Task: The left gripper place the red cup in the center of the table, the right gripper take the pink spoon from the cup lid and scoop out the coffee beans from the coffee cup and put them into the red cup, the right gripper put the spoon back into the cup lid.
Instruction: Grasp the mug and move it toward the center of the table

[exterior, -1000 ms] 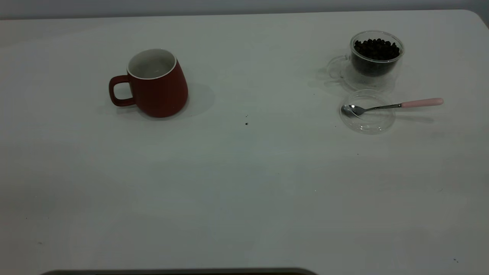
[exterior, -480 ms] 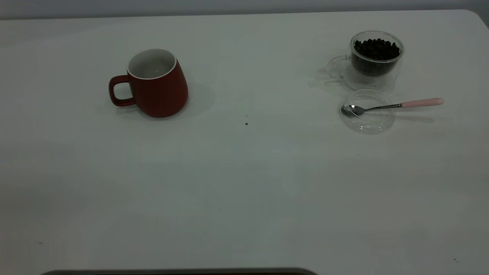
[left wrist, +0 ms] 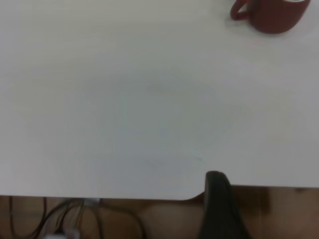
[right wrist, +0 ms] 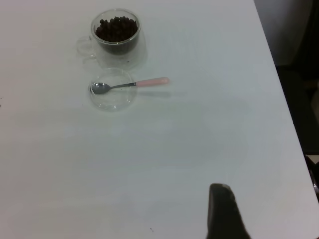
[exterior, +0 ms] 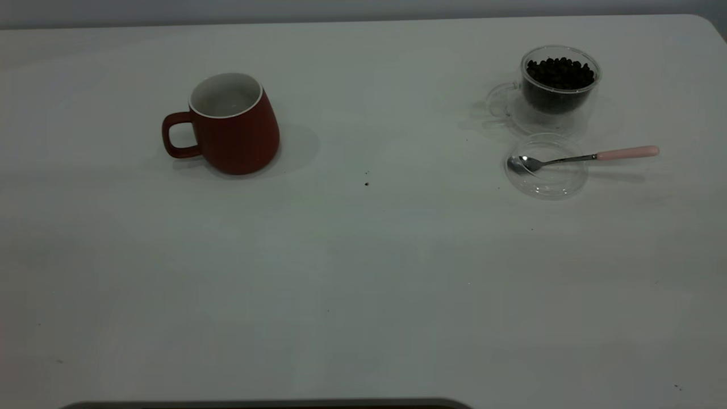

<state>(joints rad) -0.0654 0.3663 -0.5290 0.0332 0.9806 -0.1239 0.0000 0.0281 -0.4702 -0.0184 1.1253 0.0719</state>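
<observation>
red cup unmoved | pink spoon unmoved on cup lid | gripper openness: cannot tell, both

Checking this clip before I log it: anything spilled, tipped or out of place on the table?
Nothing stands out. The red cup stands upright and empty, the coffee beans are all inside the glass coffee cup, and the pink spoon lies with its bowl in the cup lid.

We've got a dark red cup with a white inside on a plain white table. Near-black coffee beans, clear glass coffee cup, silver spoon with pink handle.
</observation>
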